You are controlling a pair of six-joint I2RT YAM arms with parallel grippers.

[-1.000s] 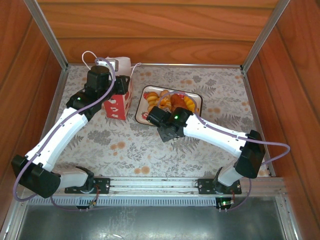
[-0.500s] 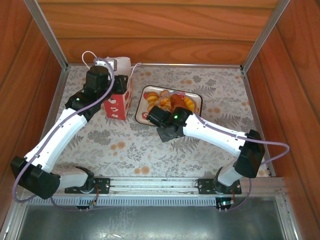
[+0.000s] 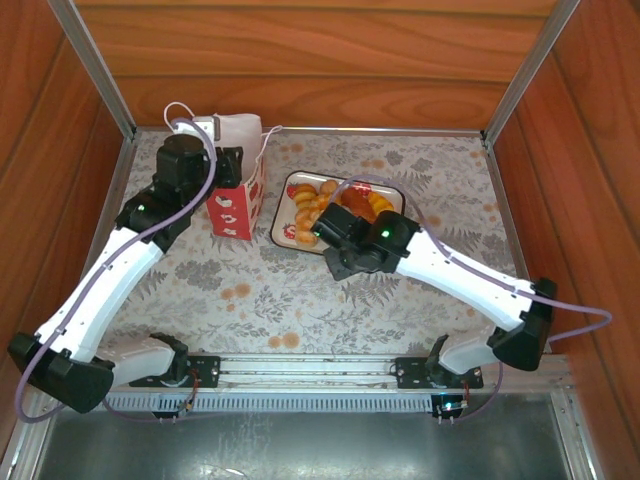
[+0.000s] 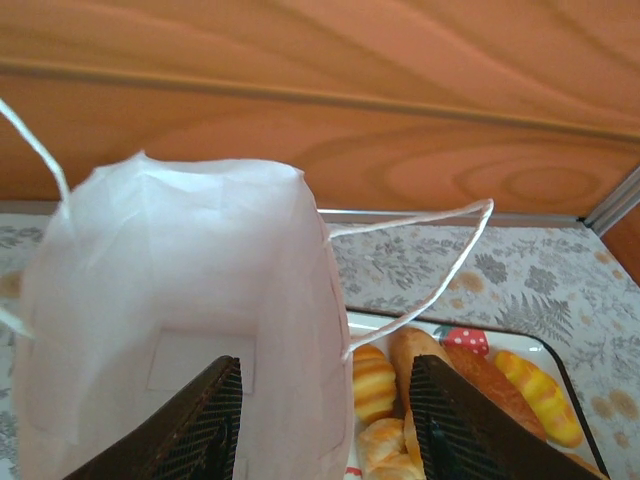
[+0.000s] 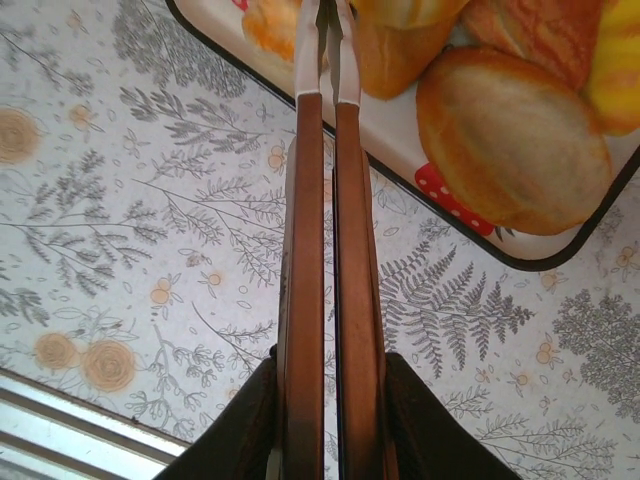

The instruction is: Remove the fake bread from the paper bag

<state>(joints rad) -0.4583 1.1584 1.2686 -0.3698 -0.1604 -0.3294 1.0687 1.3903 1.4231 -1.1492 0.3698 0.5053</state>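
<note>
The paper bag [image 3: 238,198] stands upright at the far left, white above a red strawberry band, its cord handles loose. In the left wrist view the bag [image 4: 180,300] shows its white inside. My left gripper [image 3: 226,166] is part open over the bag's right wall, neither finger inside. The fake bread [image 3: 338,203] lies as several golden and orange pieces on the tray [image 3: 281,236]. Rolls [image 4: 374,385] show beside the bag, and a round bun [image 5: 515,150] sits near the tray's corner. My right gripper [image 3: 325,222] [image 5: 327,15] is closed on a pair of tongs, its tips at the tray's near-left edge.
Wooden walls with metal corner posts [image 3: 100,75] close in the back and both sides. The floral tablecloth [image 3: 260,290] stretches between the tray and the arm bases. The tray's black rim [image 5: 470,232] runs diagonally under the tongs.
The right gripper has closed a little while its arm swung its elbow out to the right and its wrist shifted right. The left arm has edged towards the far left over the bag.
</note>
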